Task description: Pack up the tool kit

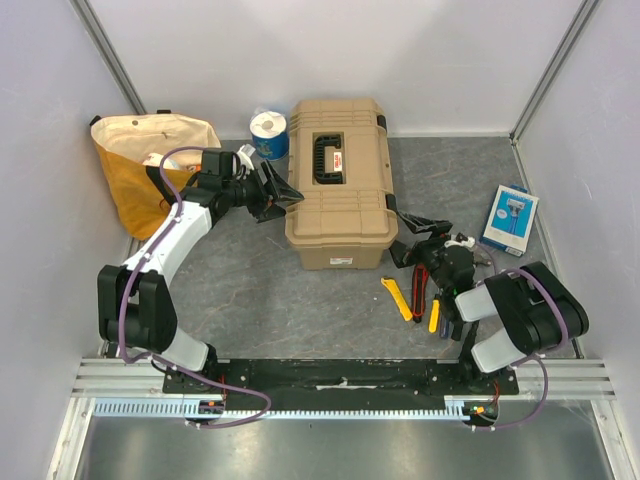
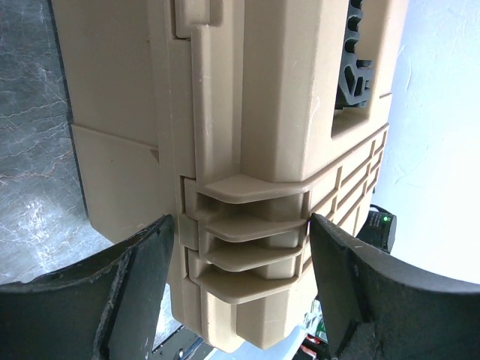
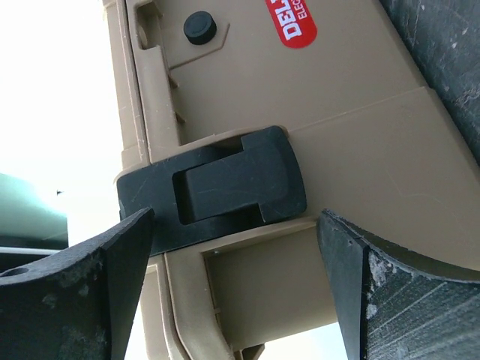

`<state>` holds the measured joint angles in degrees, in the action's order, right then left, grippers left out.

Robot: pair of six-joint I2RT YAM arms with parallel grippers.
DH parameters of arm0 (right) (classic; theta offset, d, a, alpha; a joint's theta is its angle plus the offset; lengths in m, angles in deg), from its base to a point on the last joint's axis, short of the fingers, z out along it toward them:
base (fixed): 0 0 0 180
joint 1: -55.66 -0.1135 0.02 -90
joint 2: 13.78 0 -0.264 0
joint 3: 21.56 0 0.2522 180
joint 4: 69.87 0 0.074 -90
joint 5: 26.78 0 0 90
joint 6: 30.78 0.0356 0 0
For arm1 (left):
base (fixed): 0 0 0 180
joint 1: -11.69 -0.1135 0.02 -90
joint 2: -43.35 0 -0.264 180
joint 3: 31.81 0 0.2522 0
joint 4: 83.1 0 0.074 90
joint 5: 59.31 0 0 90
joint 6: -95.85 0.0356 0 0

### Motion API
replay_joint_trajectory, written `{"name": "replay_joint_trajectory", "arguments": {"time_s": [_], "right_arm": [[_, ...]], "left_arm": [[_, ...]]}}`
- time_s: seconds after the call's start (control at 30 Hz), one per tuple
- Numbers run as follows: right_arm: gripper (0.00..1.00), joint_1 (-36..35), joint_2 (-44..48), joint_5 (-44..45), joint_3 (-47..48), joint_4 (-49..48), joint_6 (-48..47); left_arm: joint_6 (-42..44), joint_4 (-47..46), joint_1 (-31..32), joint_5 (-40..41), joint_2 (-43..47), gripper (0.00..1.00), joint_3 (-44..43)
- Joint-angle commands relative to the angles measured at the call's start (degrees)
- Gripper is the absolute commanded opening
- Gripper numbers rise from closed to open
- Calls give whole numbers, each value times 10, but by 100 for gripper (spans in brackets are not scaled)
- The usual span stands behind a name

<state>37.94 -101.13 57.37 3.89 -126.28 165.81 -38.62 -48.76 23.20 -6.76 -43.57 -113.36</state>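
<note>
Left gripper [image 2: 240, 219] spread wide, toolbox [image 2: 285, 90] ribs [image 2: 251, 259] between its jaws, right gripper [image 3: 236, 217] released, black latch [image 3: 225, 184] just ahead, between jaws.

Bright, even light with soft shadows.
The top view is sharp; the big tan ribbed plastic toolbox [image 1: 338, 200] drops a faint shadow on the grey stone-look tabletop [image 1: 260, 290]. In both wrist views the background is washed-out white, and the tabletop shines in the left one.
</note>
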Motion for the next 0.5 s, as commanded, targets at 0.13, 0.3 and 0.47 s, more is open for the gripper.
{"name": "replay_joint_trajectory", "arguments": {"time_s": [0.13,0.3,0.47], "right_arm": [[90,0,-26,-19,35,-56,-79],[89,1,-18,-22,50,-37,-107],[91,0,-79,-54,61,-188,-44]], "left_arm": [[31,26,4,35,-12,77,-30],[36,32,4,36,-13,77,-28],[32,29,4,27,-15,77,-27]]}}
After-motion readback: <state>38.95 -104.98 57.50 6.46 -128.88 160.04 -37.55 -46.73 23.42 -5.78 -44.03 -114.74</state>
